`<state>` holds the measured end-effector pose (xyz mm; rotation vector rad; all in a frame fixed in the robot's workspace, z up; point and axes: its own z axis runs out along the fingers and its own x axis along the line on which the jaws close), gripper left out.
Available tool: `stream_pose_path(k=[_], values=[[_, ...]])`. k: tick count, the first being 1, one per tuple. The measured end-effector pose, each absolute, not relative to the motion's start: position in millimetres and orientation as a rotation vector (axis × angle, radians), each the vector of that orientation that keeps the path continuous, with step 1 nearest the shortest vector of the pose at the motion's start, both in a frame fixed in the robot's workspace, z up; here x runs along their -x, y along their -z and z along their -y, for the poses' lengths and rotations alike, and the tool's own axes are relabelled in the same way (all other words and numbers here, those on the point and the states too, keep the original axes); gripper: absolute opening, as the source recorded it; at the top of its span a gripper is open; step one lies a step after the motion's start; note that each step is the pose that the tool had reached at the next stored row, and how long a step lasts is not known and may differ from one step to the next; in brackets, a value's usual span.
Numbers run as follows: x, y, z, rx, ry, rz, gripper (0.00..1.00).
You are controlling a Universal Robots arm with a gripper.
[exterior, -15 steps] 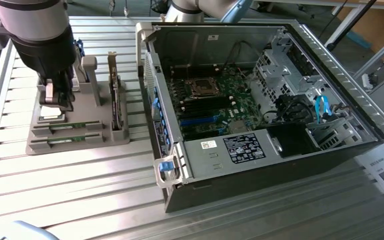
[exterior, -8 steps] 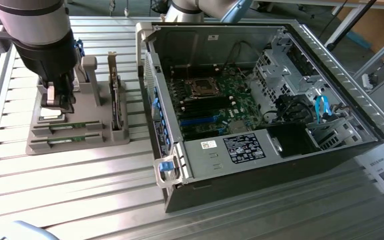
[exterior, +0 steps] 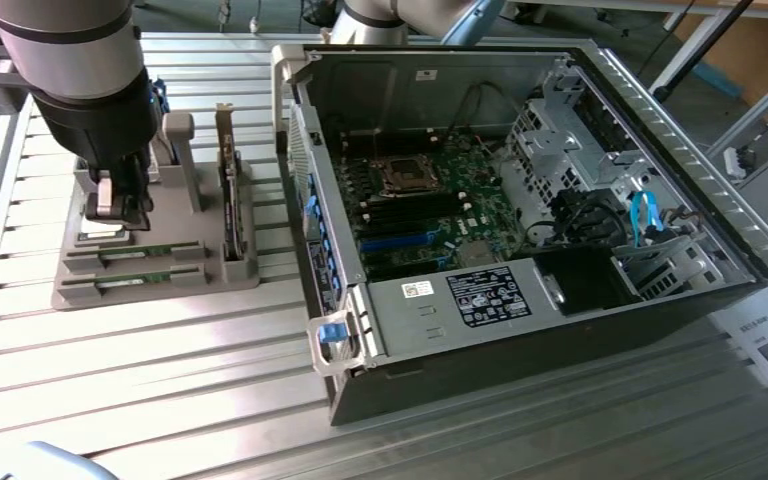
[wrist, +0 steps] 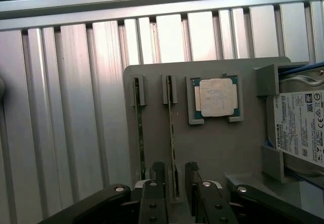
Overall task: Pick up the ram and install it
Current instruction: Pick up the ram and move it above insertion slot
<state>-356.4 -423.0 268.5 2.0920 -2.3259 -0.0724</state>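
Just outside one finger (wrist: pixel 158 178) stood a second stick (wrist: pixel 139 133), edge-up in the gray holder (wrist: pixel 152 82). Gripper (wrist: pixel 175 172) was spread, hovering above the ram (wrist: pixel 172 133), not pinching it. Processor (wrist: pixel 216 98) lay ahead of the fingertips; hard drive (wrist: pixel 301 127) sat farther aside.

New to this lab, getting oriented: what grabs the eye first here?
The open computer case, motherboard exposed, dominates the exterior view's right. At that view's left, the part-open gripper hovers above the ram, one of two green sticks standing in a grey holder, near a silver processor chip.
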Motion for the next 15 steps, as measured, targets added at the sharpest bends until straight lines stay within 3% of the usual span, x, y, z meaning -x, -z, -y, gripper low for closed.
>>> stream_pose_path(k=[15], values=[[356.3,-268.4,430.8,-2.092,0.072,2.326,0.3]])
